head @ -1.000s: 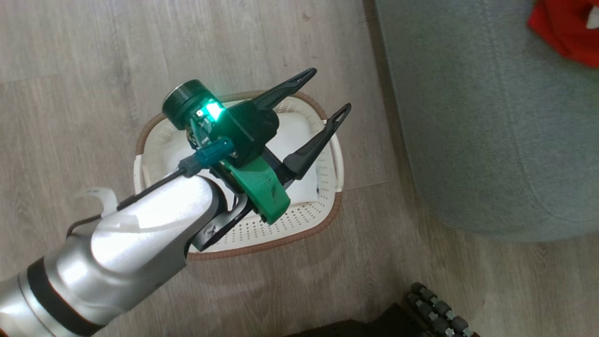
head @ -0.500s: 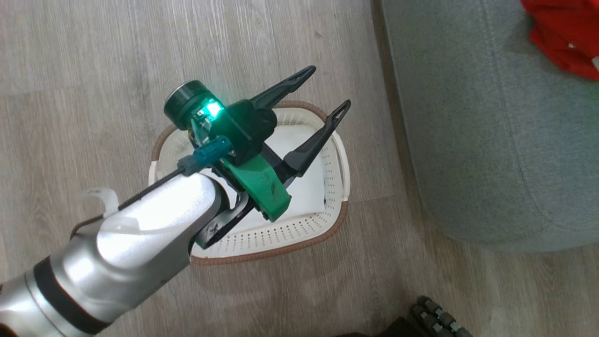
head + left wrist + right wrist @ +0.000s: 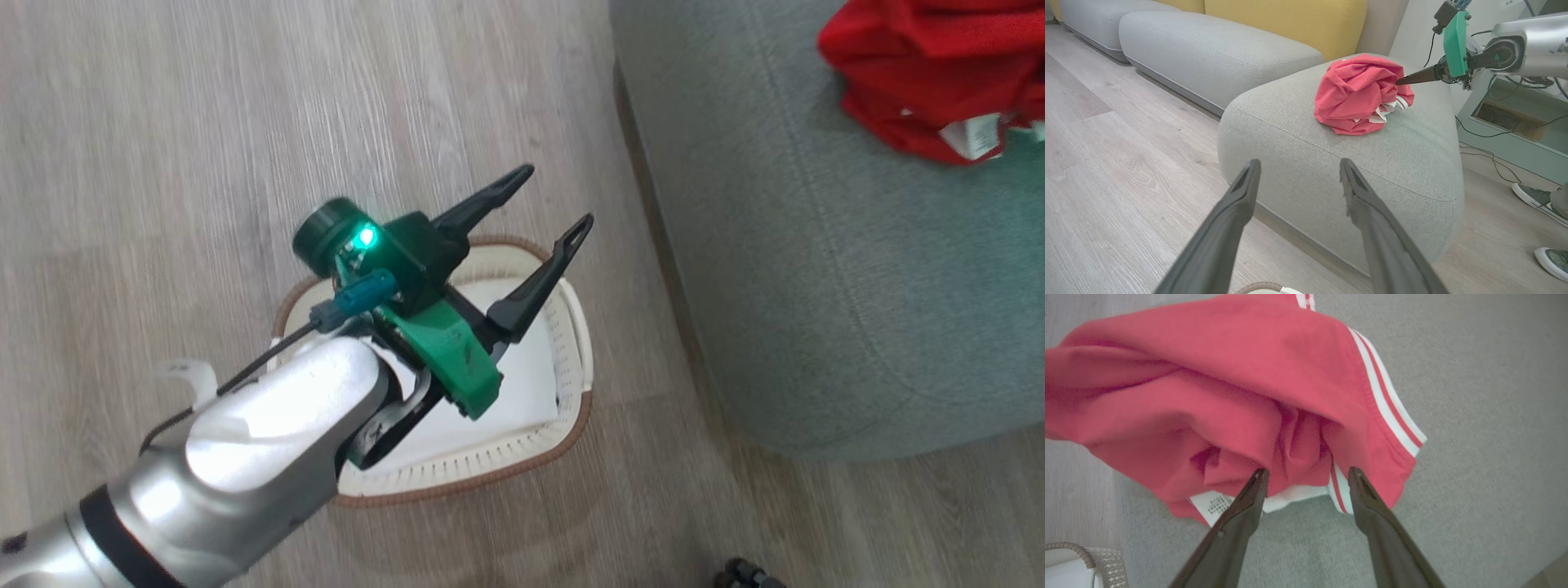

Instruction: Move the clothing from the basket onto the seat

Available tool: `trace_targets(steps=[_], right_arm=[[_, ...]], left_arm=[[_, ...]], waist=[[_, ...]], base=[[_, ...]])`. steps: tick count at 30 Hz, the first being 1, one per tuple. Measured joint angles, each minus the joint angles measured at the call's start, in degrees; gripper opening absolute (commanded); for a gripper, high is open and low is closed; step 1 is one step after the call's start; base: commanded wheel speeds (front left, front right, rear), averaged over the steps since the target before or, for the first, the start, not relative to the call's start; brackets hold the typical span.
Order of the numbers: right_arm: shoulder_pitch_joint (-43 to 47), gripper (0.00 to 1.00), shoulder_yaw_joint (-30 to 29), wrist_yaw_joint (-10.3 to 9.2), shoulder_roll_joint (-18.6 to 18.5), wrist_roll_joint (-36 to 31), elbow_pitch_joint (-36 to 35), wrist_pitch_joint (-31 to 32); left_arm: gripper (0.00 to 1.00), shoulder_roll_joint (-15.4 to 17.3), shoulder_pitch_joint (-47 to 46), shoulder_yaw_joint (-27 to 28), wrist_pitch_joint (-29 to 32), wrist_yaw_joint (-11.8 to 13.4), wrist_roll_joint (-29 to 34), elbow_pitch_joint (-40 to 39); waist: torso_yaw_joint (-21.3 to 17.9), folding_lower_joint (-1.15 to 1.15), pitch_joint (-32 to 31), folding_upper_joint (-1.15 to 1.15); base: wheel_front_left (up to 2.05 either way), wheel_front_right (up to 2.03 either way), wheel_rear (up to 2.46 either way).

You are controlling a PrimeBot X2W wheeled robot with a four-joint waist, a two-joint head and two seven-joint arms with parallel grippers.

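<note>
**Release at the seat: a clean withdrawal is required**

The right pincer [image 3: 1307, 470] is observed spread, with its two fingertips at the near hem of the clothing [image 3: 1229, 396]. White-striped trim and a small label lie between the tips and just ahead of them. No fabric is seen pinched. The clothing is found bunched in one red heap on the seat [image 3: 1298, 122], directly ahead of this pincer and well apart from the basket [image 3: 490, 482].

The left pincer [image 3: 557, 196] is likewise spread and empty. It is held above the basket, which stands directly beneath it on the floor [image 3: 163, 122]. A white pad [image 3: 522, 384] is made out in the basket. No red fabric is noted there, though part of the interior is hidden by the arm.

The step in hand is judged to be the letting-go. It is recommended that the right pincer be kept spread and drawn straight back along its own fingers, so that the loose trim beside its tips is not snagged and dragged toward the seat's edge. The hidden part of the basket should be checked before the task is judged complete.
</note>
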Motion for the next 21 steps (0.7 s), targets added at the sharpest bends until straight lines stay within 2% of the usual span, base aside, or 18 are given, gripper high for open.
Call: trace_targets(steps=[5,12,17,21], right_arm=[[3.37,1.0,2.31,0.0,-2.85,4.21,-3.46,3.68],[7.66,1.0,2.63,0.0,-5.42,6.88,-12.24,3.24],[12.35,1.0,0.38,-0.01,-6.99,7.32,-19.19,1.05],[16.74,1.0,-2.56,0.0,-6.89,6.67,-24.79,-0.65]], left_arm=[[1.0,0.21,2.77,0.04,-0.63,0.62,-1.3,0.41],[1.0,0.21,6.04,0.53,-2.1,1.77,-2.7,0.55],[1.0,0.26,9.05,1.99,-3.08,4.09,-3.81,0.58],[1.0,1.0,11.31,3.26,-3.58,5.25,-4.23,0.44]], waist=[[-0.81,0.0,-4.37,0.0],[-0.85,0.0,-9.35,0.0],[0.05,0.0,-12.74,0.0],[1.56,0.0,-14.76,0.0]], base=[[0.0,0.0,0.0],[0.0,0.0,0.0],[0.0,0.0,0.0],[0.0,0.0,0.0]])
